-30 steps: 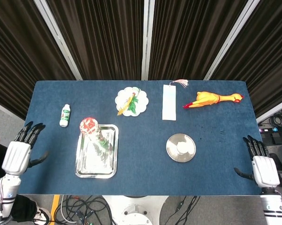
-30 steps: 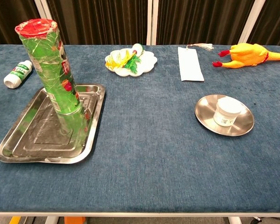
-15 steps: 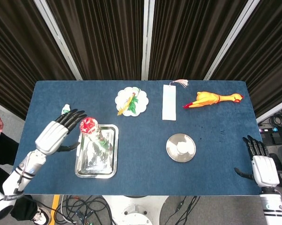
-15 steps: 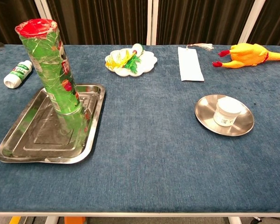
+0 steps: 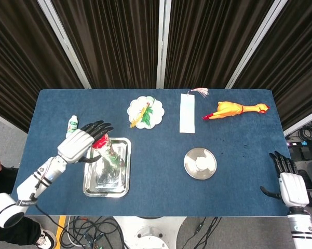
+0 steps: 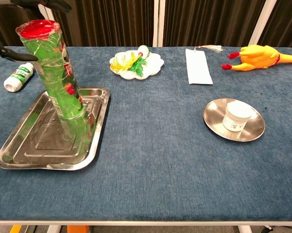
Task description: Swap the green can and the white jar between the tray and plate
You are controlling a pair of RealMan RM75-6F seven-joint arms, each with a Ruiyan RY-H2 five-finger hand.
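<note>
The tall green cylindrical can with a red lid (image 6: 53, 73) stands upright at the far end of the rectangular steel tray (image 6: 19, 150), and the left hand (image 5: 83, 142) hovers at its top with fingers spread, gripping nothing. The small white jar (image 6: 237, 115) sits on the round steel plate (image 6: 214, 119) — well apart to the right on the blue tabletop (image 6: 155, 160). The right hand (image 5: 290, 184) rests open off the tabletop's near right corner — fingers apart and empty.

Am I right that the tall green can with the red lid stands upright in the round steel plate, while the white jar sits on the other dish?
Not quite: the tall green can stands upright in the rectangular steel tray, as the chest view shows. The white jar sits on the round steel plate.
</note>
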